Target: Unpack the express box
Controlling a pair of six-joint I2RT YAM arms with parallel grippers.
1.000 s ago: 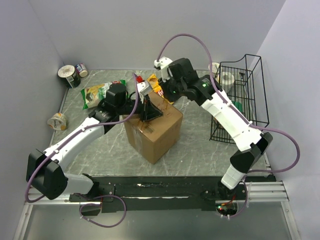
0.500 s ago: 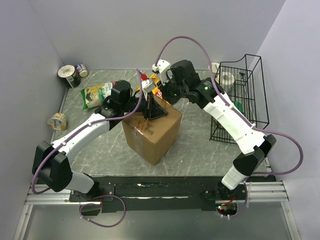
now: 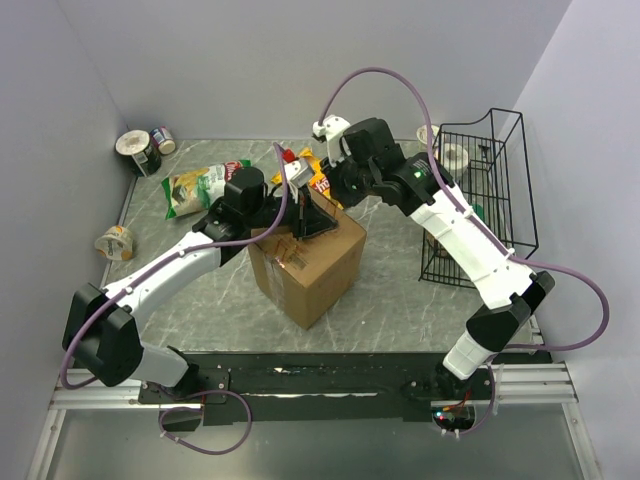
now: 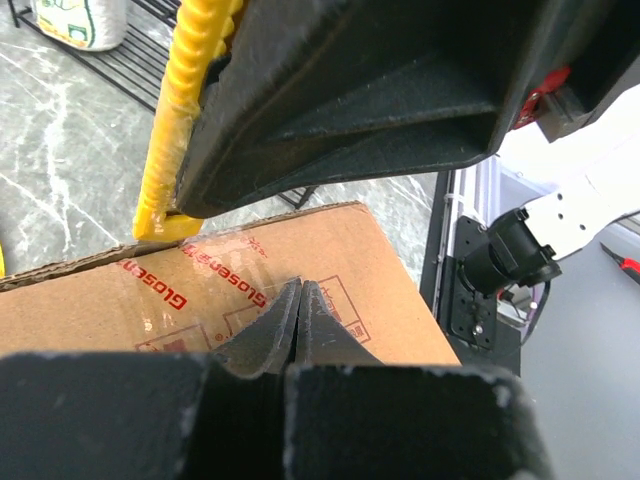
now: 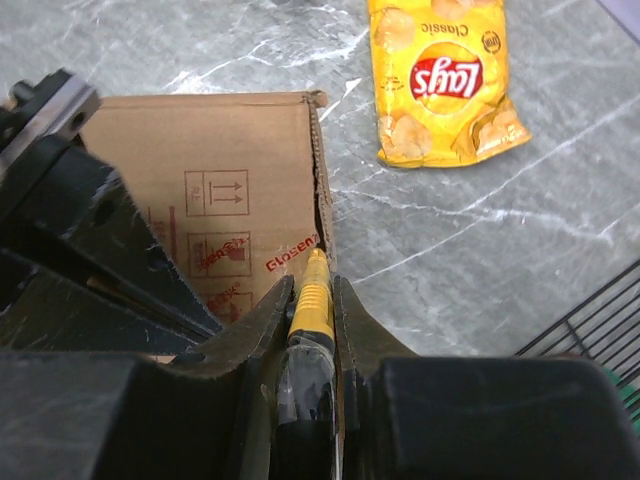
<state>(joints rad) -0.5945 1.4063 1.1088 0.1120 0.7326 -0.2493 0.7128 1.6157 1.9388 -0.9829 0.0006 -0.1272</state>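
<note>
Both arms arch over the brown corrugated express box (image 3: 305,268), centred on the marbled surface (image 3: 400,300) — left fingers (image 4: 268,330) shut above its taped top, right fingers (image 5: 352,325) at 1 o'clock clamping a ribbed yellow cutter (image 5: 313,295).

Tally coming in: 1 box, 1 basket, 2 bags.
We count 1 express box (image 3: 305,262), 1 yellow cutter (image 5: 313,300) and 1 black wire basket (image 3: 495,170). We make it 2 snack bags, a green bag (image 3: 200,186) and a yellow Lay's bag (image 5: 445,80). Over by the left wall we get 3 rolls or cans (image 3: 135,152), and 2 pale rolls (image 3: 455,158) at the basket's far end.
</note>
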